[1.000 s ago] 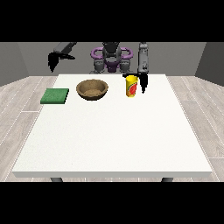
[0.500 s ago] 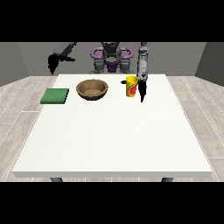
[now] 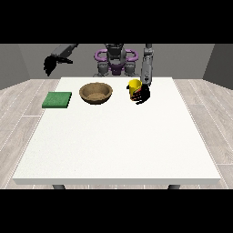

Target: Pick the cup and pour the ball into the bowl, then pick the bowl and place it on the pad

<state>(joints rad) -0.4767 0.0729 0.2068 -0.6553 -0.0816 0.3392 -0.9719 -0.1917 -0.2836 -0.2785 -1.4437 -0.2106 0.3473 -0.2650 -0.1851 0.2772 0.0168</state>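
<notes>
- Cup [image 3: 134, 86], yellow, stands upright on the tabletop [image 3: 118, 136], just right of the bowl [image 3: 96, 93].
- The hand at the view's right [image 3: 143, 95] is at the cup's side; whether its fingers are clamped on it cannot be told.
- The hand at the view's left [image 3: 51, 63] hangs raised beyond the tabletop's far corner, fingers unreadable.
- Judged step: grasping the cup; next comes lifting and tipping it over the bowl.
- Count: one cup, one bowl, one green pad [image 3: 57, 99]; no ball shows.

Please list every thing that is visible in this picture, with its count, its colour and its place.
Table: one, white, fills the middle of the view.
Pad: one, green, on the table near its left edge.
Bowl: one, brown, on the table, right of the pad.
Cup: one, yellow, on the table, right of the bowl.
Ball: not visible.
Hand at the view's right: one, black, at the cup.
Hand at the view's left: one, black, raised off the table beyond its far left corner.
</notes>
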